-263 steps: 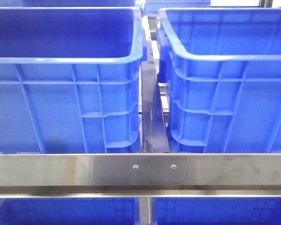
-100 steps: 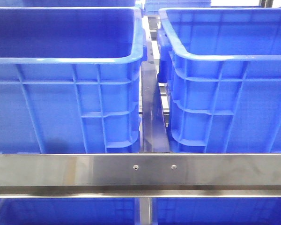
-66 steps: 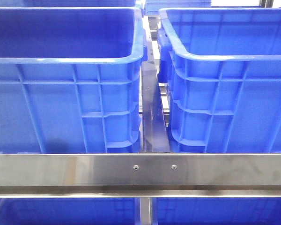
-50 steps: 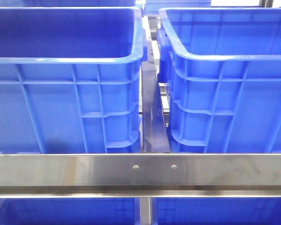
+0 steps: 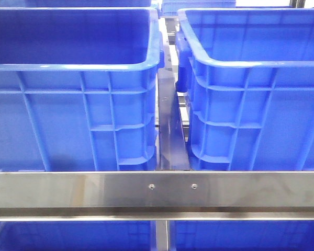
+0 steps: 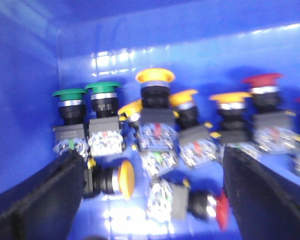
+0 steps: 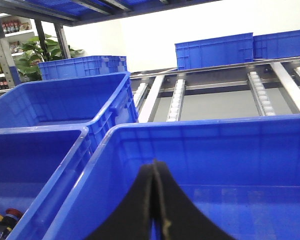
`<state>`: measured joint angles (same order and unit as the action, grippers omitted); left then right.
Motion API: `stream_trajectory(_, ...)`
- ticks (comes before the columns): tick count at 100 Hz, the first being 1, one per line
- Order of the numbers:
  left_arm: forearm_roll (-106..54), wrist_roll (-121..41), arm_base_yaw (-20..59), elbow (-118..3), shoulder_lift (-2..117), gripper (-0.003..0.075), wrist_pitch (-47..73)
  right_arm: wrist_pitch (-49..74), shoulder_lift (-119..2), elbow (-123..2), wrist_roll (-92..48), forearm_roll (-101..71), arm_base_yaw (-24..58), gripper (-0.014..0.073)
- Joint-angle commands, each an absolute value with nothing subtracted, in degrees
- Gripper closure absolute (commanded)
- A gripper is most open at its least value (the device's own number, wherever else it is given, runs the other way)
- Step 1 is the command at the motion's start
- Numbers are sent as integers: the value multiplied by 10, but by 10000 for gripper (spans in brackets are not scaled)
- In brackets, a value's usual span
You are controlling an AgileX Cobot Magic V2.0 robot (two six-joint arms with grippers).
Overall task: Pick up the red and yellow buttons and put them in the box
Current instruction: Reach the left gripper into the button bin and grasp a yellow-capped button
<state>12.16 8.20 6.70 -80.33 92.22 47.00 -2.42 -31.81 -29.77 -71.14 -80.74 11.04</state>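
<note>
Three cameras: one fixed low in front, one on each wrist.

The front view looks level across a steel rail point(image 5: 157, 191), close to the ribbed walls of two blue crates, left point(image 5: 73, 115) and right point(image 5: 256, 115). The left wrist view sits deep inside a crate, very near and blurred, facing a cluster of push buttons point(image 6: 155, 125). The right wrist view looks from above the box point(image 7: 210, 165) toward roller rails point(image 7: 177, 97) and shares both crates with the front view.

- My left arm's black two-fingered gripper point(image 6: 152, 200): fingers spread wide, nothing between them.
- My right arm's black gripper point(image 7: 156, 200): fingertips pressed together, empty.
</note>
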Motion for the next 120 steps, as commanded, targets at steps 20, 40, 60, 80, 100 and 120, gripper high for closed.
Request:
stream_trajectory(20, 127, 72, 60, -839, 977, 185, 427, -23, -316, -311, -715, -800, 110, 661)
stream_trajectory(40, 133, 71, 57, -839, 1008, 185, 403, -23, -316, -311, -715, -800, 110, 661)
stream_trajectory(60, 135, 71, 57, -839, 1035, 185, 386, -23, -316, -311, -715, -800, 110, 661)
stream_trajectory(80, 140, 71, 57, -839, 1050, 186, 375, -23, -316, -311, -715, -800, 110, 661)
stream_trajectory(100, 140, 71, 57, -839, 1052, 291, 371, -22, -316, -311, -715, -800, 110, 661)
stream_trajectory(120, 140, 71, 57, -839, 1052, 607, 375, -21, -316, -311, -715, -800, 110, 661)
